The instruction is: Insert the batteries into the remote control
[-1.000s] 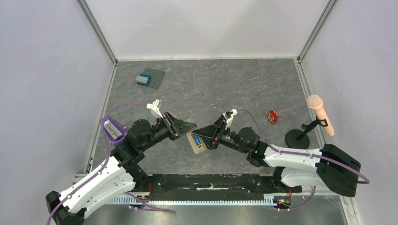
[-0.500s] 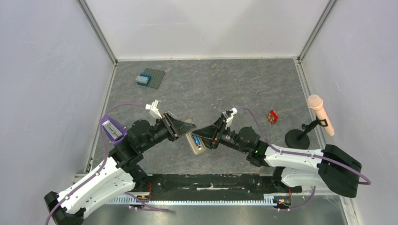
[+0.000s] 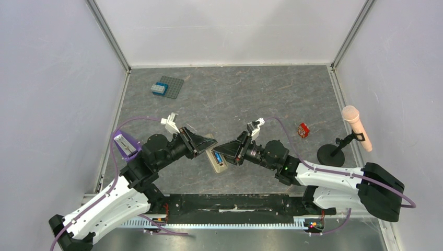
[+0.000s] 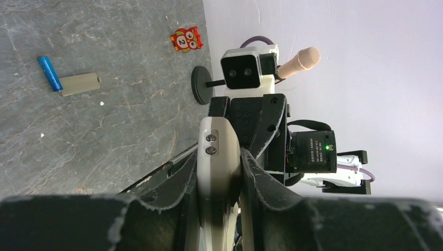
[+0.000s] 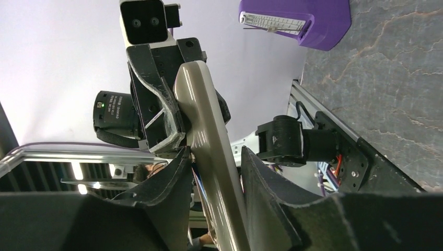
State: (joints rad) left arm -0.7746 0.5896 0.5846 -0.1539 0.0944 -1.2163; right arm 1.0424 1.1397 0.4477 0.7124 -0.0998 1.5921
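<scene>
Remote control (image 3: 219,166) looks light, stiff, slick; the left gripper (image 4: 219,162) clamps its front and back faces, sensibly. Right gripper (image 5: 214,154) straddles it, whether squeezing I can't tell.

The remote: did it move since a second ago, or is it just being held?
Only a little: the remote control, the left gripper shut on it and the right gripper straddling it all drifted slightly left in the top view. Nothing was let go. The blue battery stays in its recess; nothing else moved.
</scene>
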